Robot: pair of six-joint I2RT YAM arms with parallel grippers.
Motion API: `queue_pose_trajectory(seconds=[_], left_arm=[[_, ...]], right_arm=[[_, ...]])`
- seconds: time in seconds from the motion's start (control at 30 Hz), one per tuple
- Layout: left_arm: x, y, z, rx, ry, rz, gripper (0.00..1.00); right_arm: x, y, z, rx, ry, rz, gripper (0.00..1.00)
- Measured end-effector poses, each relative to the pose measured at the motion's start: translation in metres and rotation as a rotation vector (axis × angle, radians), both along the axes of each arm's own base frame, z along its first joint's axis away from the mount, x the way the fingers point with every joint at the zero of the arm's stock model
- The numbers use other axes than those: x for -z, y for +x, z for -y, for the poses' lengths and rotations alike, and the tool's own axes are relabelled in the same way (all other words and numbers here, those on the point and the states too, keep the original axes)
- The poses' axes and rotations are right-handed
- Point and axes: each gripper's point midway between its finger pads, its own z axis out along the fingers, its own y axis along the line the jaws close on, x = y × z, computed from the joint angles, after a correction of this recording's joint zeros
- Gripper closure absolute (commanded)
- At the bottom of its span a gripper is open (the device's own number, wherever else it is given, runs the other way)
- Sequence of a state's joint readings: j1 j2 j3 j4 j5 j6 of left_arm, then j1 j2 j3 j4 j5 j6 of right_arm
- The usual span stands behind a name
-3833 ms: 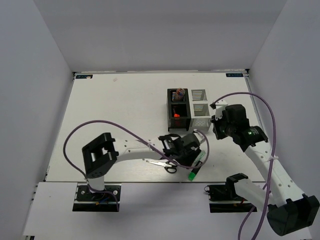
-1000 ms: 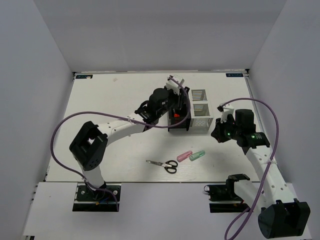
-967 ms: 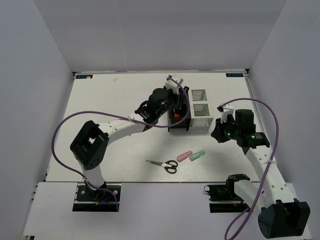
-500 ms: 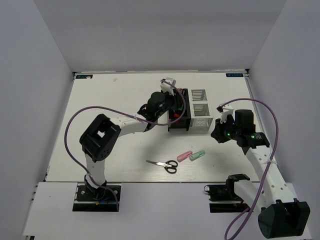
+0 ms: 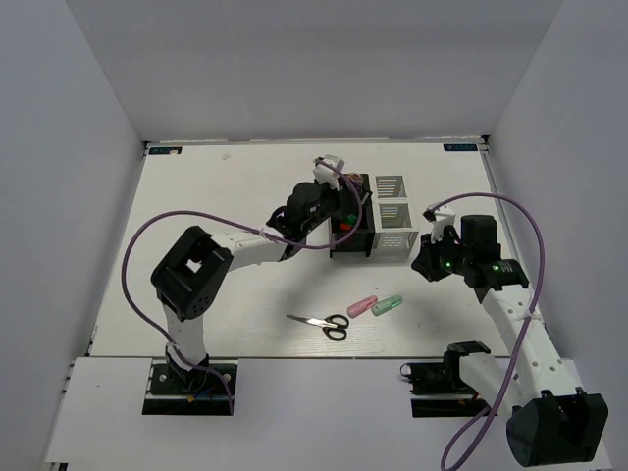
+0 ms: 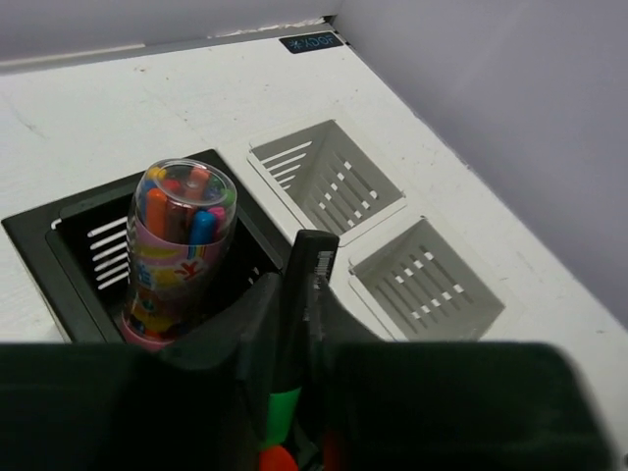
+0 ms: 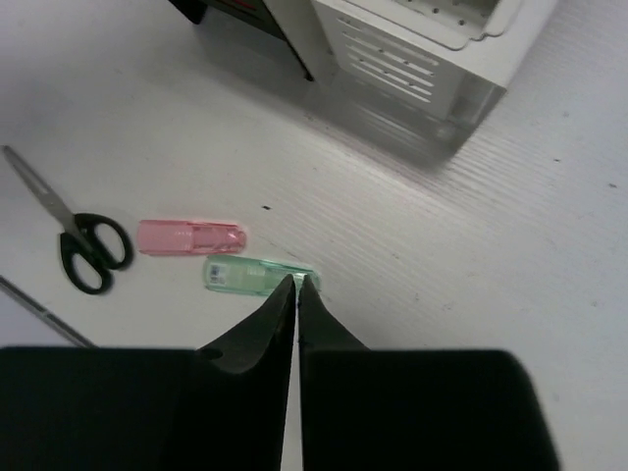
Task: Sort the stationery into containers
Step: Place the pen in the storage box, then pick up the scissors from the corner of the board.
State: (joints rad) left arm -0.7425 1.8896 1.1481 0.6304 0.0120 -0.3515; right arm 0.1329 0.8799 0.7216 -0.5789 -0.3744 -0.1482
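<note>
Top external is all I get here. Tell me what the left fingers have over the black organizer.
Observer: The left fingers are closed on a green marker, black cap up.
Operator: Report what is already in that organizer.
Observer: A clear-topped tube of coloured pens stands in one compartment of the black organizer.
Operator: Now give me the right fingers.
Observer: The right fingers are shut on nothing. Their tips are behind and to the right of the mint tube.

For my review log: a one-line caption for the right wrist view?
Shut right gripper hovers near mint tube; pink tube, scissors, white organizer nearby.
</note>
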Motion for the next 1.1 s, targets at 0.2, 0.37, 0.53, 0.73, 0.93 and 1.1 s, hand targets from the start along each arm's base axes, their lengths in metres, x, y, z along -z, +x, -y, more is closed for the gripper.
queue_pose_trajectory(seconds=[0.2,0.37,0.53,0.73,0.93,1.1], left_arm=[[-0.031,-0.031,-0.022,0.023,0.112,0.007,0.75],[-0.091,-0.091,-0.054,0.032,0.225,-0.045,0.16],[-0.077,-0.15,-0.149,-0.083,0.343,-0.18,0.07],[0.036,-0.201,-0.274,-0.313,0.513,-0.451,0.94],[0.06,-0.232,-0.289,-0.262,0.451,-0.538,0.51],[0.059,-0.246,-0.23,0.031,0.442,-0.552,0.65]], right_arm=[[0.006,-0.022,-0.023,-0.303,0.03,0.039,1.0],[0.044,-0.074,-0.043,-0.778,0.055,0.086,0.41],[0.05,-0.093,-0.071,-1.07,0.106,0.108,0.71],[0.054,-0.098,-0.116,-1.248,0.037,0.115,1.0],[0.067,-0.089,-0.141,-1.15,-0.102,-0.006,0.64],[0.049,-0.041,-0.132,-0.828,-0.28,0.028,0.9]])
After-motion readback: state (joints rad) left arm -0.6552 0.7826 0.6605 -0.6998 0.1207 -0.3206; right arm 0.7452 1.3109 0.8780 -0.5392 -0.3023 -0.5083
